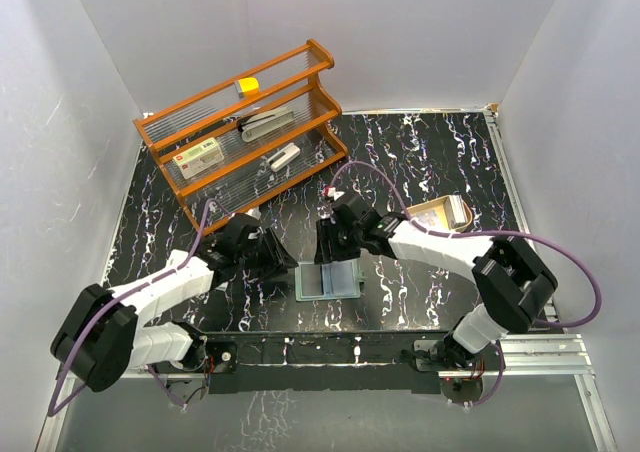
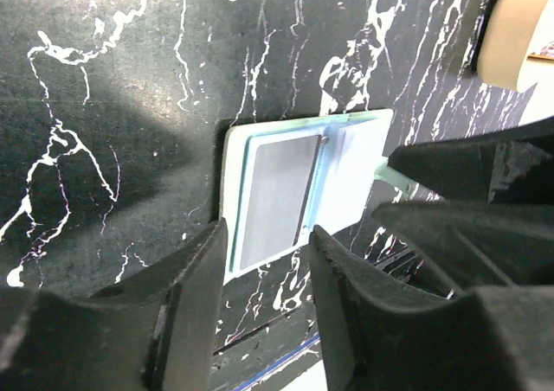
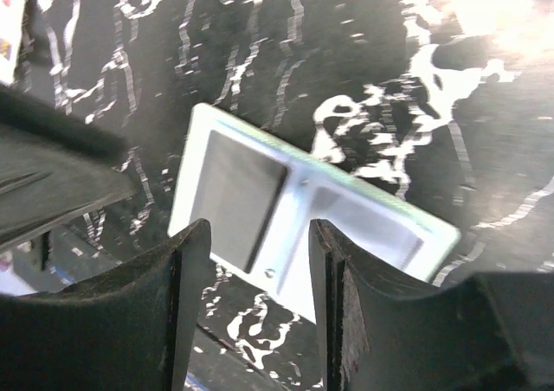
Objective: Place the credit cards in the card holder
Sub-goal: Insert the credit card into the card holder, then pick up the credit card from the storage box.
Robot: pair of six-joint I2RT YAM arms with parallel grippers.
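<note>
The card holder [image 1: 330, 280] lies unfolded on the black marbled table, pale blue-grey inside up, between the two grippers. A flat grey card [image 2: 277, 196] sits in one of its two pockets [image 3: 238, 192]; the other pocket [image 3: 372, 231] looks bare. My left gripper [image 2: 266, 235] hovers just off the holder's [image 2: 346, 162] near edge, open, with nothing between its fingers [image 1: 288, 260]. My right gripper [image 3: 260, 231] hangs over the holder [image 3: 303, 209] from the other side, also open and empty [image 1: 325, 255]. Its dark fingers [image 2: 467, 196] show in the left wrist view.
An orange wooden rack [image 1: 245, 117] stands at the back left, holding a white box with a red label [image 1: 200, 155], a stapler and small items. A tan tray [image 1: 440, 212] with a pale flat piece sits just behind the right arm. White walls enclose the table.
</note>
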